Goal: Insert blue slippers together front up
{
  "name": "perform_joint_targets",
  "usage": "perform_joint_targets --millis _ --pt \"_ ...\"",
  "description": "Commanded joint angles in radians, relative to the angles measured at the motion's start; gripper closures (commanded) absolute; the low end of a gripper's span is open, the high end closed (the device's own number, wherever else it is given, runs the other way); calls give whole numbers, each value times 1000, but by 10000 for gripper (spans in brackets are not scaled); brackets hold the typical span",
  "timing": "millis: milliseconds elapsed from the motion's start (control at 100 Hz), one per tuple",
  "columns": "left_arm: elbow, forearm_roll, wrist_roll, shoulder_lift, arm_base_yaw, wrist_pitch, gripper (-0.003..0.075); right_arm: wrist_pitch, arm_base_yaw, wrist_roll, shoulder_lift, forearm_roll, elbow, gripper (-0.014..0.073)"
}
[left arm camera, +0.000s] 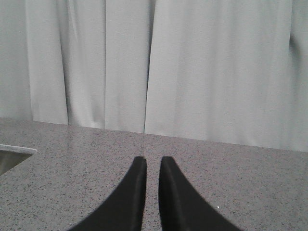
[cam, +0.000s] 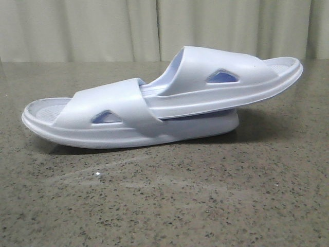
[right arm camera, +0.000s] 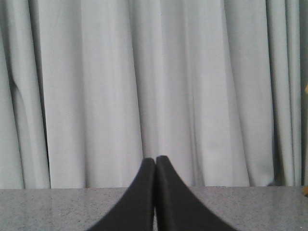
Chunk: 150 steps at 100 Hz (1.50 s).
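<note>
The two blue slippers lie nested in the middle of the table in the front view. The lower slipper (cam: 115, 105) rests flat on the table, sole down, its open end to the left. The upper slipper (cam: 231, 74) is pushed under the lower one's strap and sticks out to the right, tilted up a little. Both show their triangular side cut-outs. Neither gripper shows in the front view. My left gripper (left arm camera: 153, 161) has a narrow gap between its fingers and holds nothing. My right gripper (right arm camera: 155, 160) is shut and empty. Neither wrist view shows the slippers.
The speckled grey stone table (cam: 164, 200) stretches in front of the slippers. A pale pleated curtain (cam: 154, 25) hangs behind it. The left wrist view shows a pale raised edge (left arm camera: 14, 150) at the table's side.
</note>
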Motion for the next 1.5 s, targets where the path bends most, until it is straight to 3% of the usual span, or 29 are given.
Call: perform_joint_targets --millis 0,710,830,880,950,1030,1120,1280,1490 --pt "-26 -11 -9 11 -9 39 704 -35 2 -13 6 -11 -23 701" --pt "-26 -9 -9 11 -9 39 704 -35 2 -13 6 -11 -23 701" --pt "-26 172 -30 9 -9 85 704 -35 2 -13 6 -11 -23 701" --pt "-26 302 -103 9 -9 149 704 -37 2 -13 6 -11 -23 701" --pt "-26 573 -309 9 -9 249 704 -37 2 -13 6 -11 -23 701" --pt "-26 927 -638 9 -9 362 704 -37 2 -13 6 -11 -23 701" --pt "-21 1163 -969 5 10 454 704 -37 2 -13 6 -11 -23 701" --pt "36 1373 -1311 -49 60 484 704 -37 2 -13 6 -11 -23 701" --pt "147 1575 -1542 -132 78 445 704 -37 2 -13 8 -11 -23 701"
